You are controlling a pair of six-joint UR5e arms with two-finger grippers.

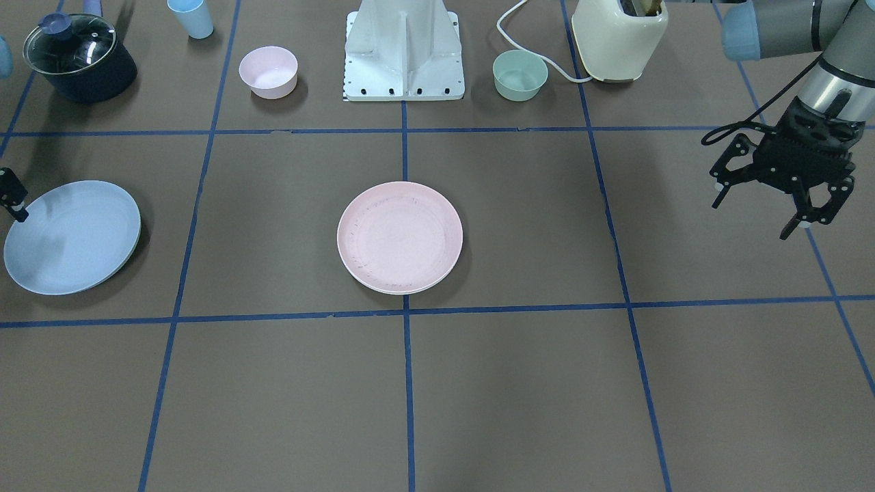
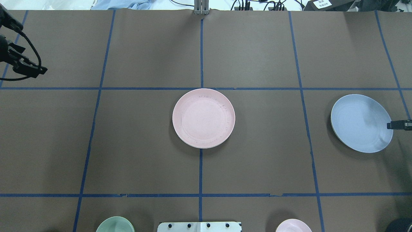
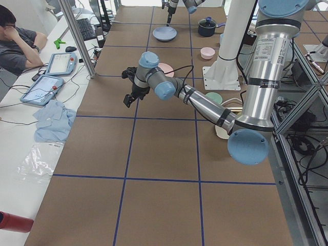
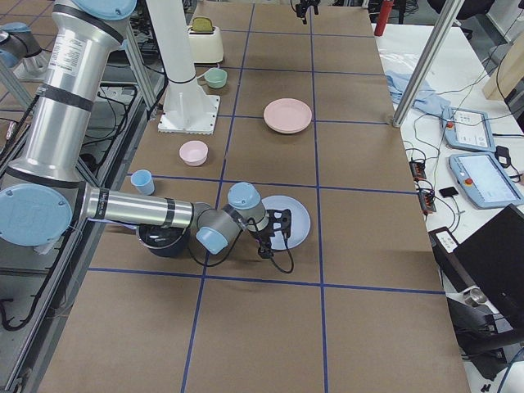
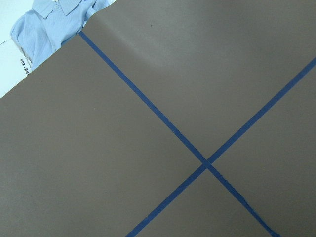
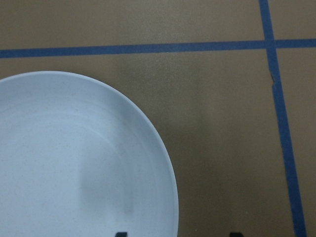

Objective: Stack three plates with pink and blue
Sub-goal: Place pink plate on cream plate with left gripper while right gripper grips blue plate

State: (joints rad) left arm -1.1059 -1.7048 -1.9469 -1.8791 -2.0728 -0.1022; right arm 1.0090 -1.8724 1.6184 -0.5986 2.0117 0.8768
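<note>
Front-facing view: the pink plate (image 1: 400, 237) lies at the centre of the worktop (image 1: 533, 383). A pale edge under its near rim looks like part of the plate itself, though I cannot be sure. The blue plate (image 1: 72, 237) lies well apart, at the robot's right end, with the right claw (image 1: 12, 199) at its rim. The left claw (image 1: 772, 205) hangs over bare worktop at the far end, jaws spread, holding nothing.

Overhead view: only 1 dark tip of the right claw shows, just at the blue plate's outer rim. A hold that close to the edge of a shallow plate has little to bite on, so the plate could pivot or slip out once it is raised.

Right-side view: the right forearm passes above the dark pot (image 4: 160, 237), and the small blue cup (image 4: 142, 181) is close by. A low swing towards the centre could knock either one.

Right wrist view: 2 fingertips (image 6: 121, 234) show apart at the bottom edge with the plate's rim between them. That claw is spread astride the rim and pinches nothing. If it closes skewed, it could push the plate sideways instead of lifting it.

Left wrist view: only tape lines, brown worktop and a pale blue shirt beyond its edge show, so I judge no risk from that side. A late or off-centre release over the pink plate would leave the stack lopsided.
</note>
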